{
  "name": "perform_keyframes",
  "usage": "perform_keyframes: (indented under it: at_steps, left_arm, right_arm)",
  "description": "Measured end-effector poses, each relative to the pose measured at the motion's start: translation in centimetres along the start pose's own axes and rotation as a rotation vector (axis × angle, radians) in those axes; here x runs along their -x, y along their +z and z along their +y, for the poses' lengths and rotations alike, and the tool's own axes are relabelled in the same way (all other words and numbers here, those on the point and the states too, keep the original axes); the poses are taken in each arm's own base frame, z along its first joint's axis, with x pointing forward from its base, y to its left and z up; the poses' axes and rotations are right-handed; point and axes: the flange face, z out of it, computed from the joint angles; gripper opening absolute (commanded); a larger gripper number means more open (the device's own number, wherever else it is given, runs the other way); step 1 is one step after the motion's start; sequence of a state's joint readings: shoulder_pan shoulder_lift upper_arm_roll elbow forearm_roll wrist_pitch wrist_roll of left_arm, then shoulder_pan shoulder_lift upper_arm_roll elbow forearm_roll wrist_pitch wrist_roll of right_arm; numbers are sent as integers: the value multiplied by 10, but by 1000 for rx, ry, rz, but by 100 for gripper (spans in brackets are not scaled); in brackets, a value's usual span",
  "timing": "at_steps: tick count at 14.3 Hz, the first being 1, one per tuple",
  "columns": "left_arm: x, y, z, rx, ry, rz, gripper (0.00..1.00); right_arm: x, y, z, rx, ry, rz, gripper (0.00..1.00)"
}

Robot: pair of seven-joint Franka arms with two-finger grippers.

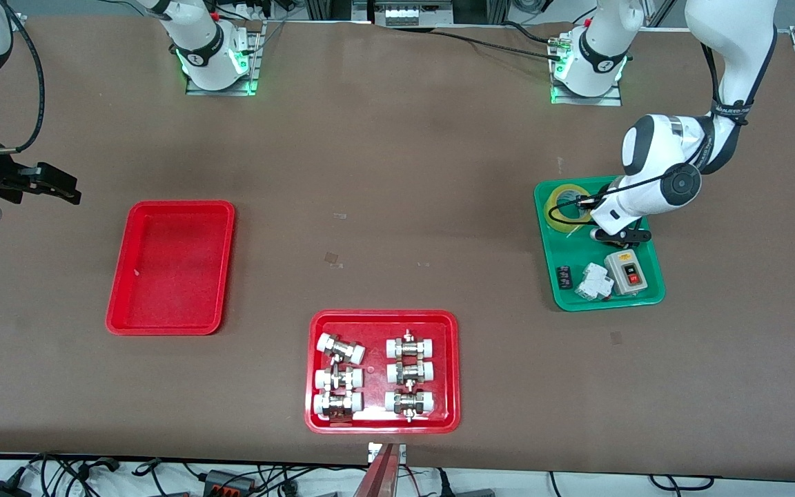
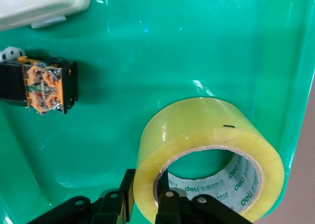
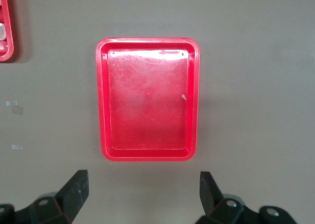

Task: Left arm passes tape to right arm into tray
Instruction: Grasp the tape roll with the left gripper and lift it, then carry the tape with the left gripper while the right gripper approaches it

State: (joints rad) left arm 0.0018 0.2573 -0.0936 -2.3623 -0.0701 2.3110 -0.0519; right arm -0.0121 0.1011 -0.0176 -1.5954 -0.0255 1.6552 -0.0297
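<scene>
The yellow tape roll point(image 1: 566, 206) lies flat in the green tray point(image 1: 649, 295), at the corner farthest from the front camera. In the left wrist view the tape point(image 2: 197, 130) fills the lower part. My left gripper point(image 2: 146, 189) is down on it, one finger outside the roll and one inside the core, both against the wall. In the front view the left gripper point(image 1: 582, 204) sits at the roll's rim. My right gripper point(image 1: 59, 185) is open and empty, held above the table at the right arm's end. The plain red tray point(image 1: 170, 266) is empty and also shows in the right wrist view point(image 3: 147, 96), ahead of the open right gripper point(image 3: 142, 189).
The green tray also holds a grey switch box point(image 1: 625, 271), a white breaker point(image 1: 594, 281) and a small black part point(image 1: 564, 276). A black-and-orange component point(image 2: 44, 86) lies beside the tape. A red tray of metal fittings point(image 1: 382, 424) stands near the front edge.
</scene>
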Motion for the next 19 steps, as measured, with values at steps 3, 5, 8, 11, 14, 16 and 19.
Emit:
perform_keyframes:
  at_steps: [3,5,8,11,14,16,19]
  left_arm:
    - [-2,-19,-6,5,-12,-11,1]
    - [-9,-63,-6,8,-14,-23,1]
    - [-23,-174,6,50,-9,30,1]
    - [-26,-256,28,159,2,127,1]
    - [-21,-307,81,309,63,203,1]
    - [-10,-325,128,438,97,205,0]
    - [-5,-318,152,478,57,161,0]
  right_arm:
    - [-1,2,0,0,0,-4,100]
    - [-1,3,0,0,0,-6,100]
    - [-2,3,-3,-3,-4,-5,100]
    - [-3,5,-22,-8,-38,-9,100]
    - [-5,24,-81,-5,-135,-55,100]
    - [-9,44,-115,1,-188,-90,100]
    - [-19,68,-137,-31,-215,-119,100]
